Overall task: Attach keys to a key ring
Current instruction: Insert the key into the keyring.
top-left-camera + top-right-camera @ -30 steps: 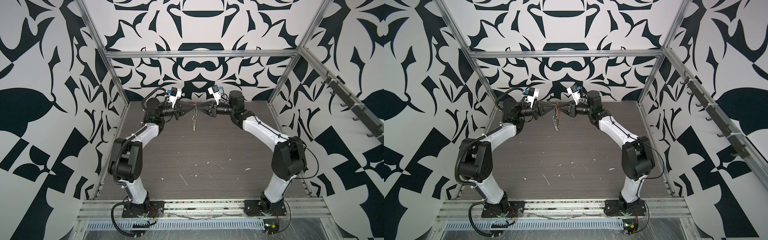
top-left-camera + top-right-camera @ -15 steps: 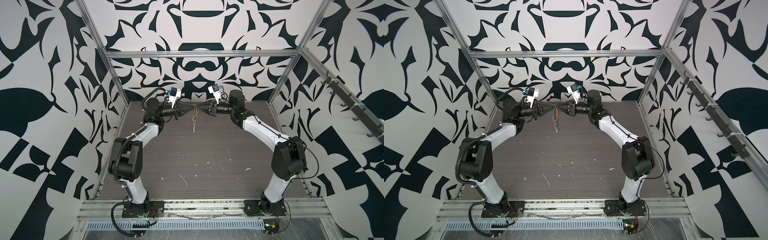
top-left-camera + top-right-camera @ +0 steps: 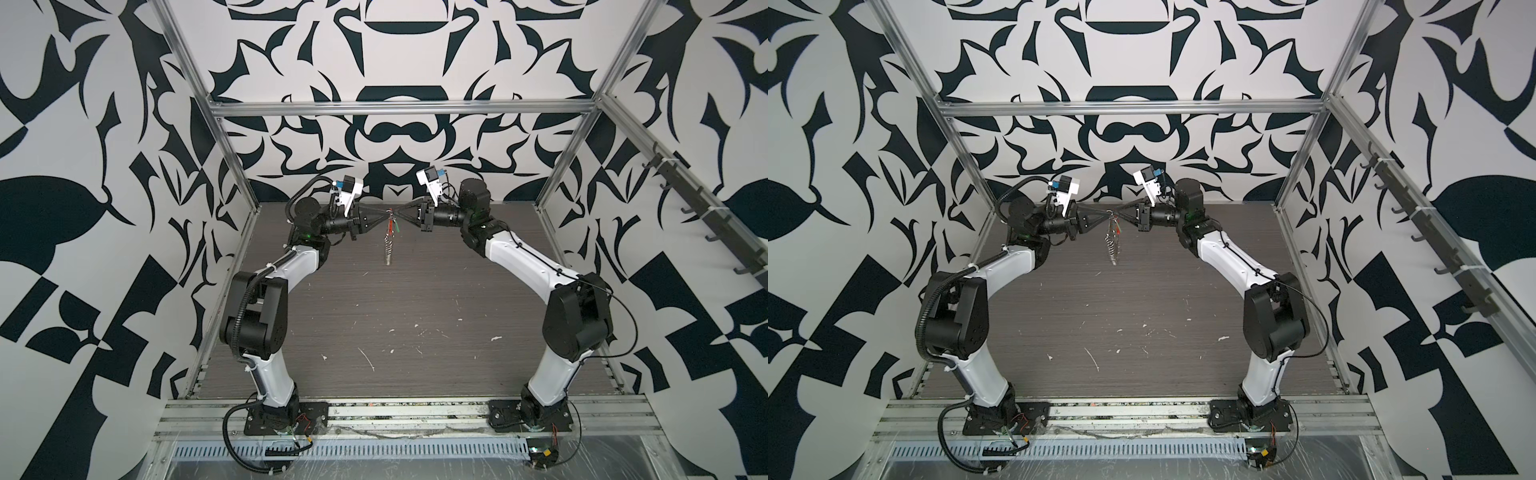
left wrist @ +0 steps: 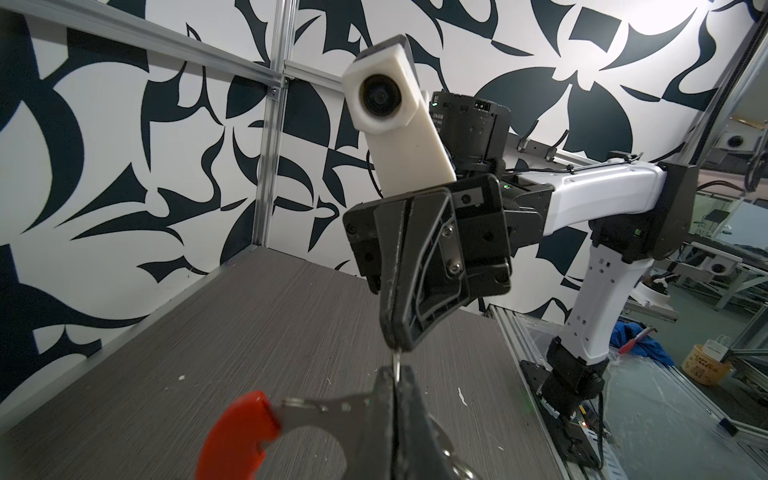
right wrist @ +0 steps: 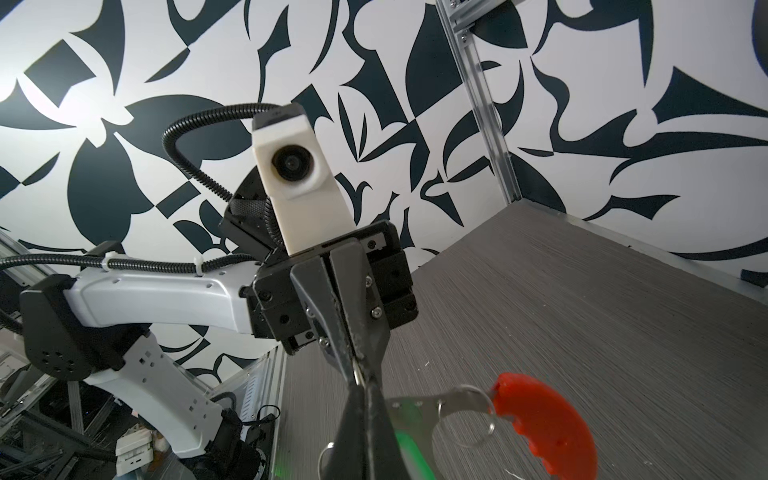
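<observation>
Nothing much has shifted; the right gripper (image 3: 398, 212) still has its jaws shut on the thin wire atop the key ring (image 3: 390, 232). It sits tip to tip with the left gripper (image 3: 383, 213), which is clamped on the same loop. The ring hangs above the table (image 3: 374, 316) at its far middle, green key tag (image 5: 409, 453) near the red segment (image 4: 237, 432). Threading looks underway; next, I judge, the tag's little ring must slide along the wire without slipping. Below lies scuffed grey board, and all round stand black-and-white patterned walls (image 3: 399, 124).

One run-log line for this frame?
left gripper: shut on key ring | right gripper: shut, tip-to-tip with left | green tag: beside right gripper
</observation>
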Available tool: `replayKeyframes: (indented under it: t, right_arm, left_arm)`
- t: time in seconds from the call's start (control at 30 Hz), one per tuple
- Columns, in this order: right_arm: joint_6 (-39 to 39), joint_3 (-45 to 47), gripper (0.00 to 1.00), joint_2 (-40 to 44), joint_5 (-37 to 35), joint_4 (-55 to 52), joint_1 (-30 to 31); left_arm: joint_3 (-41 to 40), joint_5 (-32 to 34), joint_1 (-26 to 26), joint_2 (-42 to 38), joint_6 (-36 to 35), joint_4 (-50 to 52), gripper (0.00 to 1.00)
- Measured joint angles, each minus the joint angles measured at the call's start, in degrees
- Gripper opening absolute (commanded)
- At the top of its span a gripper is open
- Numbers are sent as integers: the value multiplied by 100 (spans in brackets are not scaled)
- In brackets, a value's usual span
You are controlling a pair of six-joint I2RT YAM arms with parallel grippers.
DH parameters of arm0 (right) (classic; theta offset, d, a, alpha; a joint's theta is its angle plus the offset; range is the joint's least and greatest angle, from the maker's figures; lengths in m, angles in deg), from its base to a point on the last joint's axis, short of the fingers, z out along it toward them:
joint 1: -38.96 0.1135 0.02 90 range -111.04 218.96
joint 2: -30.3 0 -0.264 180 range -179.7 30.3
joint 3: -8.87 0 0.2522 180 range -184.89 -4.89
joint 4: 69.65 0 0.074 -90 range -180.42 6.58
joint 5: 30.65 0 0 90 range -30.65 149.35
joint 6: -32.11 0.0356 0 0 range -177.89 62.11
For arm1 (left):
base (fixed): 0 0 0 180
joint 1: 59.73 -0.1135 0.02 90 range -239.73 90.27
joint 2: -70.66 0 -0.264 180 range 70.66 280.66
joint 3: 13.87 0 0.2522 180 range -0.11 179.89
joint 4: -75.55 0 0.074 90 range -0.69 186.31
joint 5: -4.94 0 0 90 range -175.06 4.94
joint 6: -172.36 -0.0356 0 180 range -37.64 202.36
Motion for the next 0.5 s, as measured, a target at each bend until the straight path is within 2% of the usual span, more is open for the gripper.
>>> replayKeyframes:
  t: [0.33,0.5]
  right_arm:
    - [7,0,0,-2,-2,74,-2]
    - [254,103,0,-13,-4,446,2]
  left_arm:
    - [2,9,0,7,216,-249,0]
    - [140,72,0,129,511,-654,0]
